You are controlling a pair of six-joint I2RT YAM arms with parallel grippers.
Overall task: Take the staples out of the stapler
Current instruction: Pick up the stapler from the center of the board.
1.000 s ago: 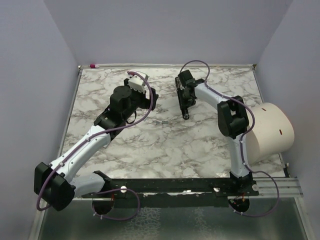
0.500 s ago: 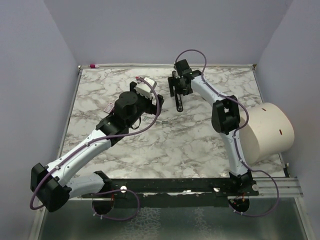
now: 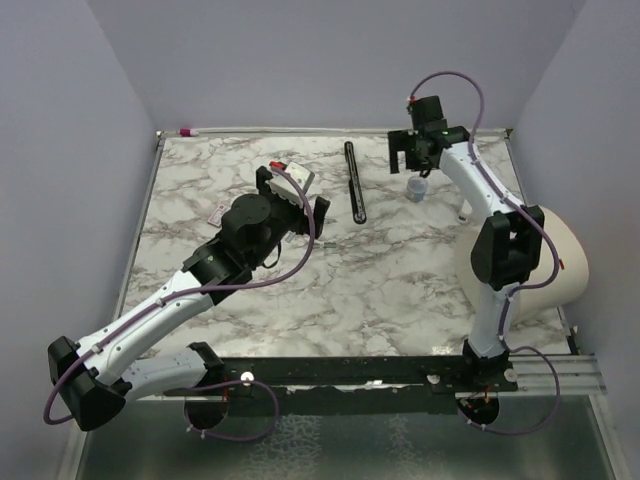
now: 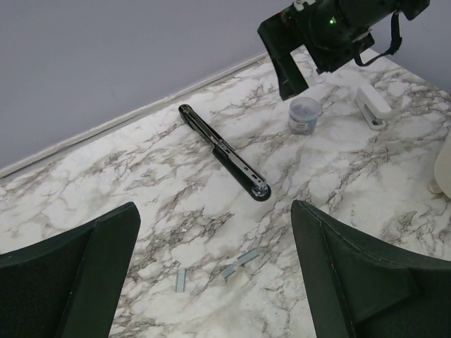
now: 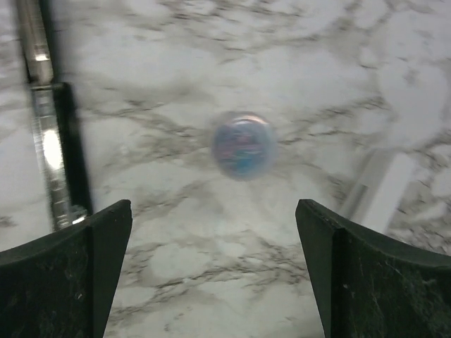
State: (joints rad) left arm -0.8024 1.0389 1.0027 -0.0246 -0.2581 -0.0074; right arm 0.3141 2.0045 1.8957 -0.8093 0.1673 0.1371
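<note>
Stapler (image 3: 217,213) lies on the right side of the marble tabletop (image 3: 380,290), in neither gripper. Staples (image 4: 239,262) lie loose on the marble just ahead of the left gripper (image 4: 213,218), near the long black bar (image 4: 224,153). Left gripper is wide open and empty; right gripper (image 5: 213,208) is also spread wide and empty, above a small clear jar (image 5: 243,146) near the stapler.
</note>
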